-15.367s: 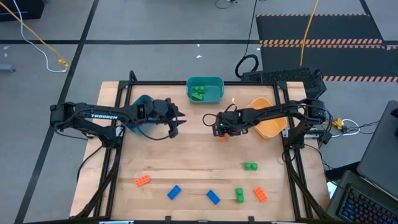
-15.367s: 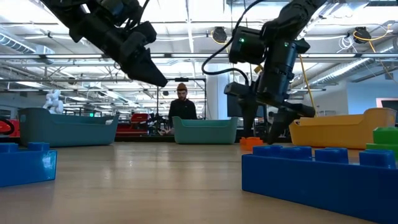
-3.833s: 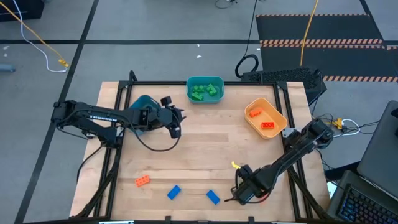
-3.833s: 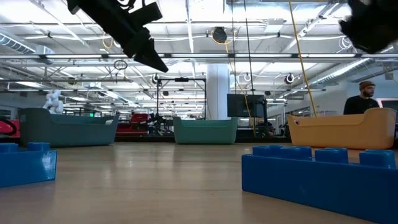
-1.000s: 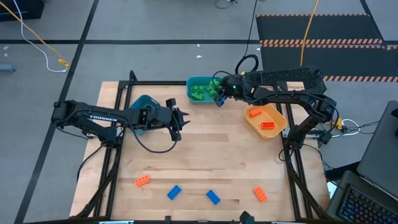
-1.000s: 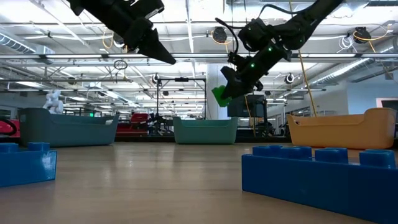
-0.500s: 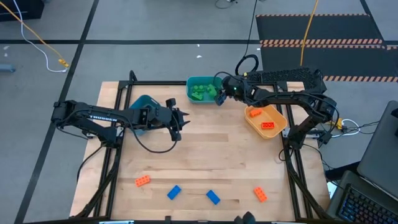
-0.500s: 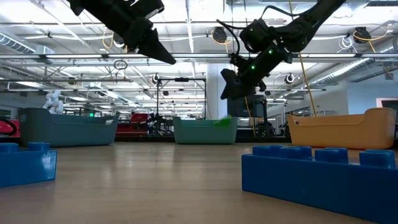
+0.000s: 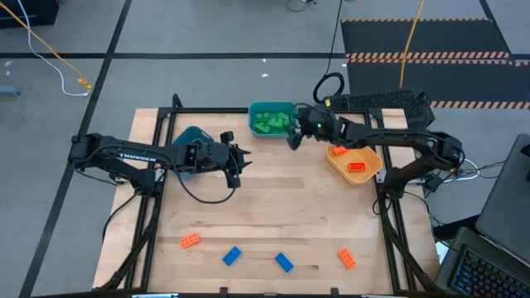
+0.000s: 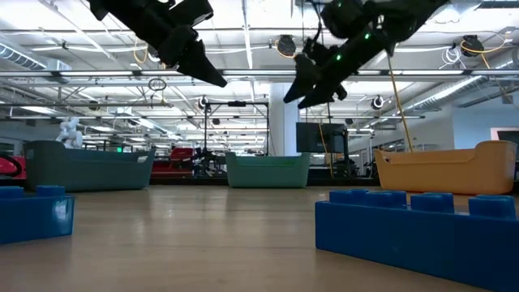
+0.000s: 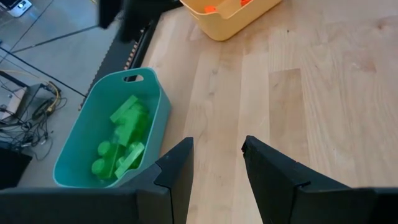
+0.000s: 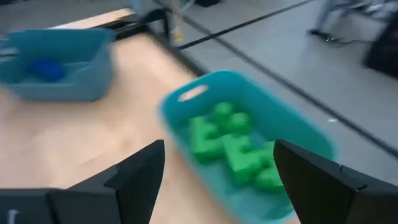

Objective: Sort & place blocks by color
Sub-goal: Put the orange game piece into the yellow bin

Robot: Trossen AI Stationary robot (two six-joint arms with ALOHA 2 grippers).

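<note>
Surface (image 9: 265, 207) of pale wood carries 3 plastic bins; green studded bricks (image 9: 269, 122) sit in teal bin (image 9: 255, 109). My right gripper (image 9: 293, 138) beside it, fingers spread, empty. Left gripper (image 9: 235, 165) waits mid-surface, fingers apart. Orange, blue bricks (image 9: 284, 262) near front edge, unsorted.

Both arms (image 9: 132, 155) are dark, cable-draped, one bearing pale lettering, seemingly "TROSSEN"; fingers (image 11: 174, 171) are black wedges.
</note>
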